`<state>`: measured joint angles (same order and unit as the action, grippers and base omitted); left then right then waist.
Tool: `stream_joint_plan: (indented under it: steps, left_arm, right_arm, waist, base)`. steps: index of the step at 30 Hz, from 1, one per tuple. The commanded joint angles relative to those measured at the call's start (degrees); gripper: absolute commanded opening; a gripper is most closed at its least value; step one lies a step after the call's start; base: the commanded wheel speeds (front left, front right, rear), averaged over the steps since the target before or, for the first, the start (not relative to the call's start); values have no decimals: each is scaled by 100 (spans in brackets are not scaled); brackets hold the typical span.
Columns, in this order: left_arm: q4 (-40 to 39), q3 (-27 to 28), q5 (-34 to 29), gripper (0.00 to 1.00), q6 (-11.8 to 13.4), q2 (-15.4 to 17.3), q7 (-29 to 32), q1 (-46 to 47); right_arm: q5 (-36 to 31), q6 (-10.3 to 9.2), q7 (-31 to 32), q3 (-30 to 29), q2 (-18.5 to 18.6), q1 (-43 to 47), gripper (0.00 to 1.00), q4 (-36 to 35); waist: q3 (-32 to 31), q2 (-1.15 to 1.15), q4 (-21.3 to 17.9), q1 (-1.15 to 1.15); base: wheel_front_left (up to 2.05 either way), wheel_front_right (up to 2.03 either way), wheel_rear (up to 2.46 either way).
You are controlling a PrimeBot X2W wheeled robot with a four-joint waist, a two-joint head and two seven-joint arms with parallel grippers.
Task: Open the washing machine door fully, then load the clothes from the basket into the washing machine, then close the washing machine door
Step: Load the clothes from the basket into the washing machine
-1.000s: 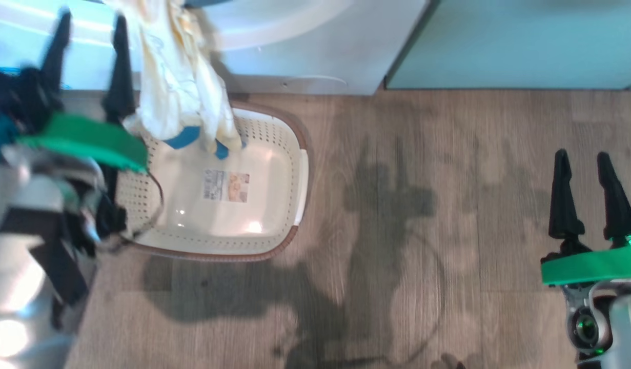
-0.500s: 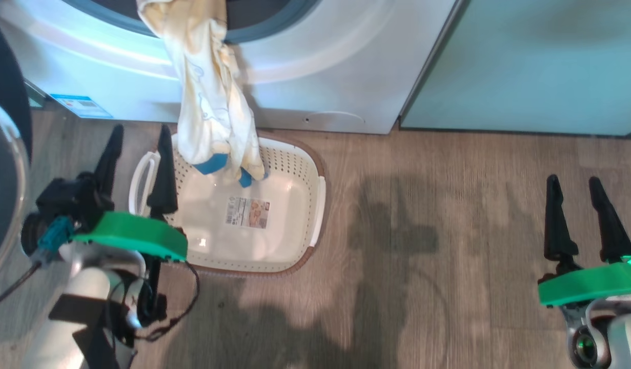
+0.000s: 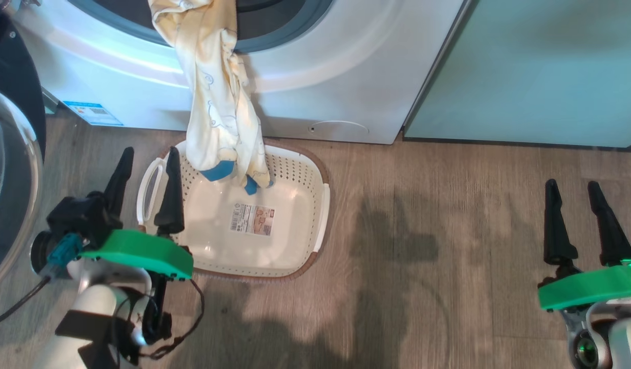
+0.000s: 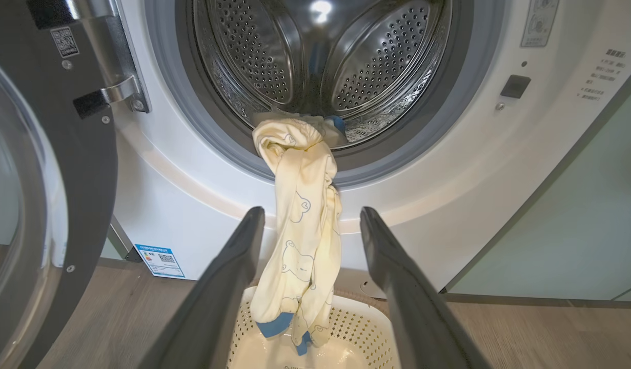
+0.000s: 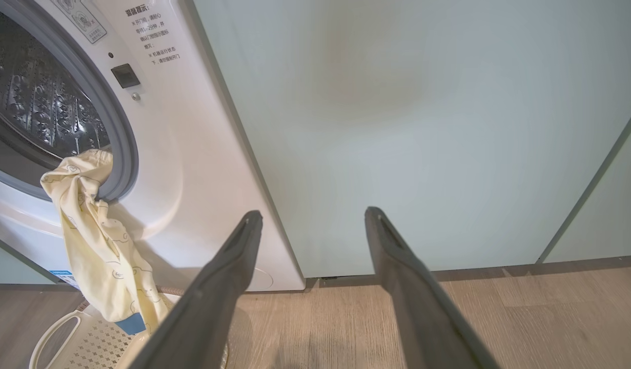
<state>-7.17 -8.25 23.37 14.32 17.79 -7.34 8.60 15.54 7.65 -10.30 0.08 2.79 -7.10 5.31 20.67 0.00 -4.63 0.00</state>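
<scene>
1. Washing machine (image 3: 346,77): the door (image 3: 15,113) stands swung open at the left, and the steel drum (image 4: 387,61) is exposed.
2. Clothes (image 3: 218,113): the upper end rests on the drum's lip. The rest hangs over the grey seal (image 4: 397,151) and down the white front, with the blue-trimmed ends reaching into the basket's far end.
3. Basket (image 3: 323,205): stands on the wooden floor (image 3: 448,282), just before the machine, with a sticker (image 3: 252,219) on its base.
4. Left gripper (image 3: 149,154): above the basket's left handle, pointing at the hanging clothes; jaws apart, holding nothing.
5. Right gripper (image 3: 572,183): well to the right, over the floor, facing the green cabinet (image 3: 541,66); jaws apart, holding nothing.
</scene>
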Motion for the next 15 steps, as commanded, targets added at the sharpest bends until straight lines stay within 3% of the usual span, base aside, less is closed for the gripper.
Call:
stream_joint_plan:
  steps: [1, 15]
  left_arm:
    - [-191, 178, 31, 100, 24, 106, 23, 85]
    - [-33, 47, 111, 100, -10, 91, 168, 197]
  right_arm:
    - [-40, -16, 1, 126, 72, 42, 100, -203]
    - [-4, -16, -20, 179, 63, -68, 100, -241]
  waist:
    - [1, 0, -10, 0]
    - [293, 0, -56, 0]
  base:
    - [0, 0, 0]
    - [0, 0, 0]
